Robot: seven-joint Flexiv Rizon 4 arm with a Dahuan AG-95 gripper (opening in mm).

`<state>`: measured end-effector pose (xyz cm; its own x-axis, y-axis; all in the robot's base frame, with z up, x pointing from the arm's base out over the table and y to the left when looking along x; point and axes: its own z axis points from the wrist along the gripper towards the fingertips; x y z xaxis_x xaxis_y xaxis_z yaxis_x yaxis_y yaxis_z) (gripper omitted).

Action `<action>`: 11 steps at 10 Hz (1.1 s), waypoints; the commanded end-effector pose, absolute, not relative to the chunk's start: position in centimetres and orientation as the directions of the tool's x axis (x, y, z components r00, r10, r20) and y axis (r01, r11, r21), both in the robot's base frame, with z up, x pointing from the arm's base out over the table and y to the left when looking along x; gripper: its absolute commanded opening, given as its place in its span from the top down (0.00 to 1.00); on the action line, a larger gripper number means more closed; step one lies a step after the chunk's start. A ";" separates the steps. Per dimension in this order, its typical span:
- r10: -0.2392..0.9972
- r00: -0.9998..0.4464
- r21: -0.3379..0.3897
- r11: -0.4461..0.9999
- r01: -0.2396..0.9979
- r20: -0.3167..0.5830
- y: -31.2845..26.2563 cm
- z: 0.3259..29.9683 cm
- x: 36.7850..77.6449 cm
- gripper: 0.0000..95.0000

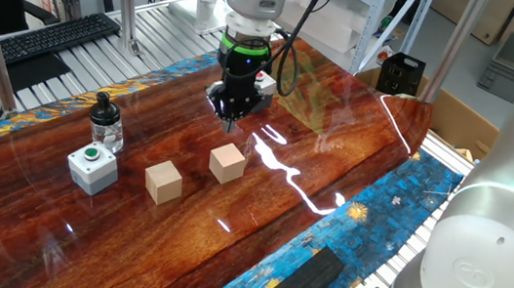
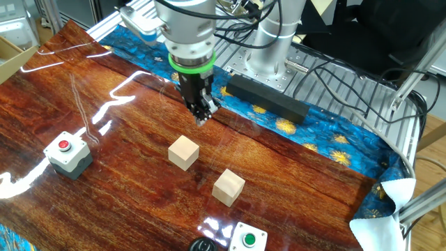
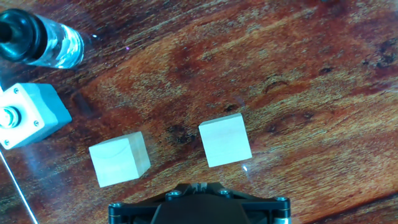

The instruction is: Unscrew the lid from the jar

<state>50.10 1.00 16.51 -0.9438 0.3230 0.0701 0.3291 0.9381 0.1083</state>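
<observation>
At the left of the desk (image 1: 360,180), the jar (image 1: 108,131) stands upright beside a grey button box (image 1: 93,168), the lid (image 1: 103,103) still seated on it. Further right, the pincer (image 1: 231,118) hangs above the wood, well apart from the jar, apparently clenched on nothing. Judgement: unscrewing not yet begun; approach, grasp and turning all remain.

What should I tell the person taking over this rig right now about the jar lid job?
Gripper: fingers look closed together, holding nothing, hovering above the glossy wooden table, in front of the two pale wooden cubes.
Small clear glass jar: upright at the far side, beside the grey box with the green button, well away from the gripper.
Small black knob lid: on the jar.
Done: nothing visible yet.
Left: move across to the jar, grasp the lid, unscrew it, lift it off.
</observation>
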 end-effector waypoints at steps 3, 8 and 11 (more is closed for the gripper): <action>0.339 -0.938 0.107 0.932 0.346 0.076 2.0 16.1 51.1 1.00; 0.377 -0.923 0.096 0.918 0.384 0.082 4.8 16.1 54.2 1.00; 0.392 -0.916 0.084 0.913 0.399 0.082 6.1 15.9 56.0 1.00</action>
